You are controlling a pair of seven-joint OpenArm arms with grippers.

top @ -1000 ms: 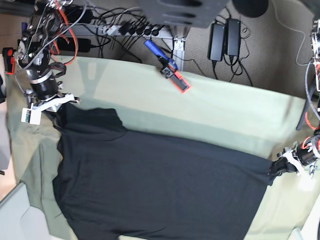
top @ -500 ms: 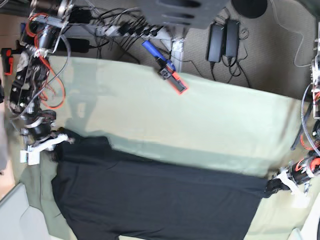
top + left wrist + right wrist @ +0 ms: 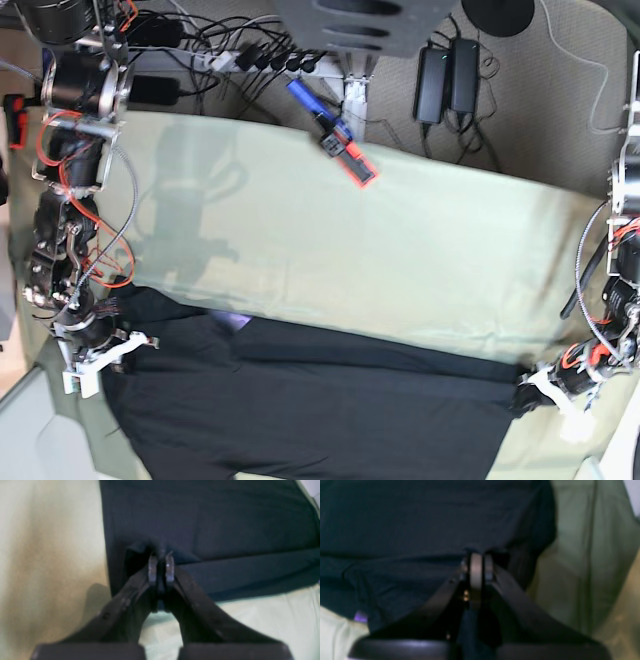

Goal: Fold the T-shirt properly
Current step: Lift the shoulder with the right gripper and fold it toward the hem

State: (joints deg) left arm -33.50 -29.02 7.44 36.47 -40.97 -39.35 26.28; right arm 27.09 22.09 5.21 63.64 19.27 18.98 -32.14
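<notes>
In the base view the right gripper (image 3: 135, 343) sits at the left end of the T-shirt (image 3: 320, 410), its jaws pinched shut on a bunched corner of black cloth; the right wrist view shows the fingertips (image 3: 476, 562) pressed together with fabric gathered between them. The shirt lies stretched across the near part of the pale green table cloth (image 3: 400, 250), its long axis running left to right between the two arms, its top edge looking doubled toward the near side. At the far right the left gripper (image 3: 525, 393) is likewise clamped on the opposite corner, confirmed in the left wrist view (image 3: 160, 562). Each arm holds its own end, so neither is nearer. The shirt's lower part is cut off by the frame, and a small purple patch (image 3: 237, 321) near the fold may be print showing, though blur leaves that uncertain.
</notes>
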